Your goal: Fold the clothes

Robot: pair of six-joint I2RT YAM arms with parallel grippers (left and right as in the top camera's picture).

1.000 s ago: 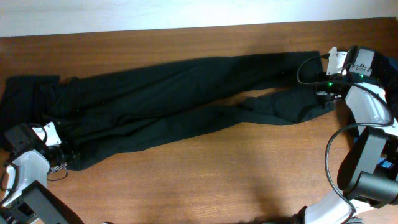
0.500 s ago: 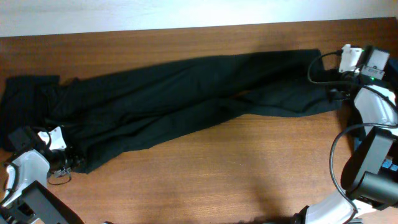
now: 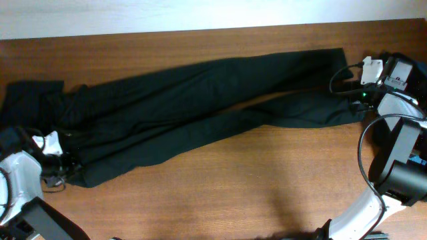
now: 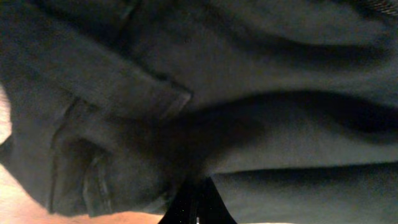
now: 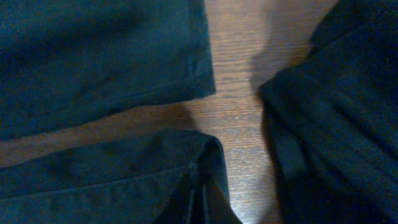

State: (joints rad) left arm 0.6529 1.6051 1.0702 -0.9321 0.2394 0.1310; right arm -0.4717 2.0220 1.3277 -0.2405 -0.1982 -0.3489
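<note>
Along the brown wooden table [image 3: 253,180], the long black fabric trousers [image 3: 200,100] are lying left to right, waist at the table's left end. We are clamping the waist corner with our left gripper [image 3: 70,170] and the near leg's hem, at the table's right end, with our right gripper [image 3: 355,107].

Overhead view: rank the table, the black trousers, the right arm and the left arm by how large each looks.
1. table, largest
2. black trousers
3. right arm
4. left arm, smallest

Both arms are cut off by the frame edges, so this ranks only what shows.
</note>
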